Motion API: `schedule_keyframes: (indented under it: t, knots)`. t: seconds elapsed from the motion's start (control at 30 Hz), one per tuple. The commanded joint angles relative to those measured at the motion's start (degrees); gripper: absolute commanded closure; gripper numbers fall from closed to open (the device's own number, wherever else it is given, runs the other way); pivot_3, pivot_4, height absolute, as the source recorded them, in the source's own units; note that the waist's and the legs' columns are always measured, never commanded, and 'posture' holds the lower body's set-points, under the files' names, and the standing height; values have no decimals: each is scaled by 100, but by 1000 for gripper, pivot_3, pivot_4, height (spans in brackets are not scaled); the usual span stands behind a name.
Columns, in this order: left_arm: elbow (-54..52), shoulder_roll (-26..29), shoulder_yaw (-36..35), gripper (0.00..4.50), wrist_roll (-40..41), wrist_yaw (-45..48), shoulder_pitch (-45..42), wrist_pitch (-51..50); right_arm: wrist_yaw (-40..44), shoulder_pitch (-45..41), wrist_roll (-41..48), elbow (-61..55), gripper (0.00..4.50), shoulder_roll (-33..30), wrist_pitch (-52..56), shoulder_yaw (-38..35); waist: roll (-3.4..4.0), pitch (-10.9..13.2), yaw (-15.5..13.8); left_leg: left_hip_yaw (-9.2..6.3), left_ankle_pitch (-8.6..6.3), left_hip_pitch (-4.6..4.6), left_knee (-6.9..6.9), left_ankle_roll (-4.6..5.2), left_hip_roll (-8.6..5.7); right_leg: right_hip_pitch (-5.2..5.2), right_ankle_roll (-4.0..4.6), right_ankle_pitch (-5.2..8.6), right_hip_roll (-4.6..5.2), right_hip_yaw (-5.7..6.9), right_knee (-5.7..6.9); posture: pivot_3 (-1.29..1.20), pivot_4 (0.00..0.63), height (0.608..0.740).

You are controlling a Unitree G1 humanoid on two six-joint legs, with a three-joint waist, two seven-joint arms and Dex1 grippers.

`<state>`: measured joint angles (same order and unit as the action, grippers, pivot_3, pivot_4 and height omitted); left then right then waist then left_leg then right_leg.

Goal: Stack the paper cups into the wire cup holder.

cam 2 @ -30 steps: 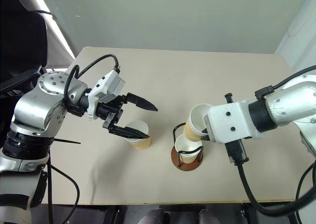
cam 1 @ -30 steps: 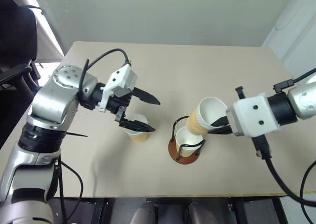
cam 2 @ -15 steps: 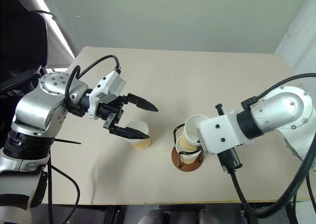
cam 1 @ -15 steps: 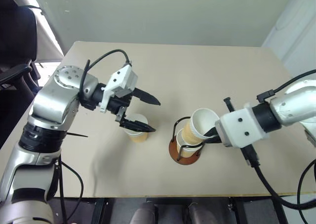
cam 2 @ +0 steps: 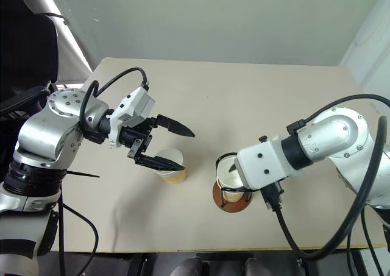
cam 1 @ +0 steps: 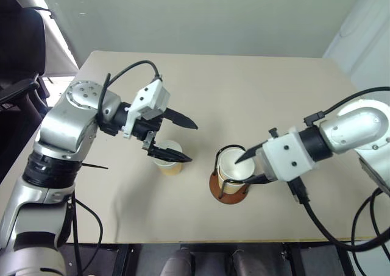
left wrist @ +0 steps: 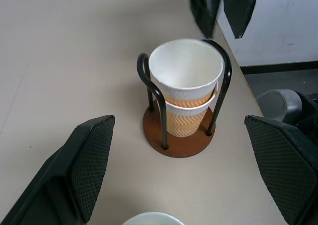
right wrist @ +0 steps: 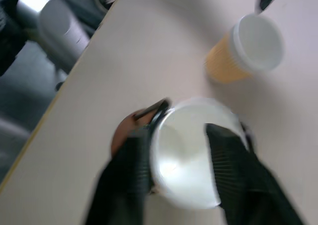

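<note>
While the wire cup holder [cam 1: 228, 184] stands on the beige table [cam 1: 244, 93] near its front edge, a little right of the middle, two paper cups sit nested upright inside it: the top cup [left wrist: 185, 68] rests in the lower cup [left wrist: 186, 119], whose ribbed tan wall shows between the black wire loops above the reddish-brown disc base. The right gripper [cam 1: 248, 166] is at the holder from the right-edge side, one black finger reaching over the top cup's white rim into its mouth, the other outside the cup wall beside the wire. The fingers stand apart on either side of the wall; whether they press the wall cannot be told. The third cup [cam 1: 167, 157] stands upright on the table to the left of the holder, apart from it, also near the front edge. The left gripper [cam 1: 189, 142] hangs over that cup with its jaws spread wide, the lower finger crossing over the cup's rim, the upper finger pointing toward the table's middle, holding nothing.
</note>
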<state>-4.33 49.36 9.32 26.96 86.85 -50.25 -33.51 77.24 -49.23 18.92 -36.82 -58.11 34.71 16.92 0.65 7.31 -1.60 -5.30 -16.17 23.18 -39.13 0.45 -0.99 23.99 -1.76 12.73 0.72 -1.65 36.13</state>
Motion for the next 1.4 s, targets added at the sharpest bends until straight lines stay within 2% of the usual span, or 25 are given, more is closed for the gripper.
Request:
schedule_keyframes:
  t: [0.03,0.3,0.43,0.73,1.4]
  knots:
    - [-107,98,-123,0,-124,-103,-27,164,-309,-259,225,142,2195,152,356,-460,0,0,3,1,0,0,-1,0,0,0,0,0,0,0,0,0,150,740]
    - [-482,692,-189,0,-713,-181,245,906,-1026,-646,1847,263,2195,546,2056,-1709,0,0,9,0,0,0,10,0,1,3,2,1,-5,-1,-11,0,150,740]
    - [-607,976,-26,0,-1229,-244,544,1485,-1239,-647,2279,235,2195,476,2395,-1934,1,1,7,-1,0,0,12,0,1,4,2,2,-4,-3,-15,0,150,740]
    - [-1097,1085,21,0,-1419,-369,846,1252,-1420,-708,3284,234,2195,261,2841,-2298,3,0,15,-1,0,1,14,-1,0,6,5,3,-3,-2,-10,0,150,740]
    - [-1027,1171,415,0,-2152,-451,1074,1520,-1861,-620,3940,332,2195,-221,2818,-2368,3,0,9,-2,0,0,13,-2,0,7,7,4,-2,-2,-3,0,150,740]
